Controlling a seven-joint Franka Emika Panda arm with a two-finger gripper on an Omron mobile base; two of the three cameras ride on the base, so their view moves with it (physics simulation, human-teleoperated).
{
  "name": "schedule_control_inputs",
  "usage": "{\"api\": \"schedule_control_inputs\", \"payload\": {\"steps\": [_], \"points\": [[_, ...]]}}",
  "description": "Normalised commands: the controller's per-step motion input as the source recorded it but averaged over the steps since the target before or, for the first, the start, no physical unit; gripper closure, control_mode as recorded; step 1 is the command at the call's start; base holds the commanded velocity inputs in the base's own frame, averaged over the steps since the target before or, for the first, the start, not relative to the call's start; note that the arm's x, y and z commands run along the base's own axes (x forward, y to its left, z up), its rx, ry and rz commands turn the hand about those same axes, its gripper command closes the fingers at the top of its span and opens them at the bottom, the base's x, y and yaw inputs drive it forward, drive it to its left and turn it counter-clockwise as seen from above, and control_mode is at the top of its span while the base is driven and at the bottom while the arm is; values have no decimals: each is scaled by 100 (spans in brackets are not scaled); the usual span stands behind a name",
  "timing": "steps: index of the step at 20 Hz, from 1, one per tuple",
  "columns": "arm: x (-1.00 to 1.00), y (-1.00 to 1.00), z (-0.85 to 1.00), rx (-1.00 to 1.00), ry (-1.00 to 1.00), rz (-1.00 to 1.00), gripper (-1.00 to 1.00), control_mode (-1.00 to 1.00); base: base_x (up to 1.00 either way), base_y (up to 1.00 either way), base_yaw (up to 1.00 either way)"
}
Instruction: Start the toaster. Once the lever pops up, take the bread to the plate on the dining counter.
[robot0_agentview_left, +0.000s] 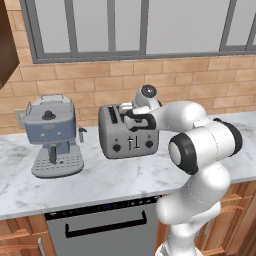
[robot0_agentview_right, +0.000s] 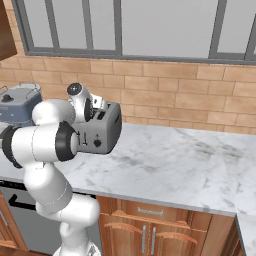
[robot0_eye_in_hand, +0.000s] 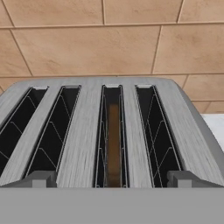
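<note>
Your toaster (robot0_agentview_left: 128, 131) stands on the marble worktop (robot0_agentview_left: 100, 180) against the brick wall (robot0_agentview_left: 200, 75), just beside the blue-grey espresso machine (robot0_agentview_left: 51, 135), its knobs and two small levers (robot0_agentview_left: 133, 142) facing out toward the base, so the front controls are reachable from where you stand. In the hand view you look down along the four slots: the bread (robot0_eye_in_hand: 113, 144), a thin brown slice, sits on edge deep inside the third slot from the left, flanked by the wire guides, while the other three slots hold nothing. It is set low in the slot, which suggests it is seated for toasting rather than raised for pick-up; whether either lever is down you cannot tell from these views. Your gripper (robot0_eye_in_hand: 112, 178) hangs directly over the toaster's top, its two dark fingertips (robot0_eye_in_hand: 37, 178) spread fully apart and straddling that third slot, one to each side. It holds nothing and touches nothing. This placement reads as an alignment over the slice; the lever step, judged from the task, is likely not finished.
</note>
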Motion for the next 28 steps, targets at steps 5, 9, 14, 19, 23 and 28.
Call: {"api": "schedule_control_inputs", "payload": {"steps": [5,9,14,19,23,28], "points": [[0,0,0,0,0,0,-100,-100,0,0,0],[0,0,0,0,0,0,-100,-100,0,0,0],[0,0,0,0,0,0,-100,-100,0,0,0],[0,0,0,0,0,0,-100,-100,0,0,0],[0,0,0,0,0,0,-100,-100,0,0,0],[0,0,0,0,0,0,-100,-100,0,0,0]]}}
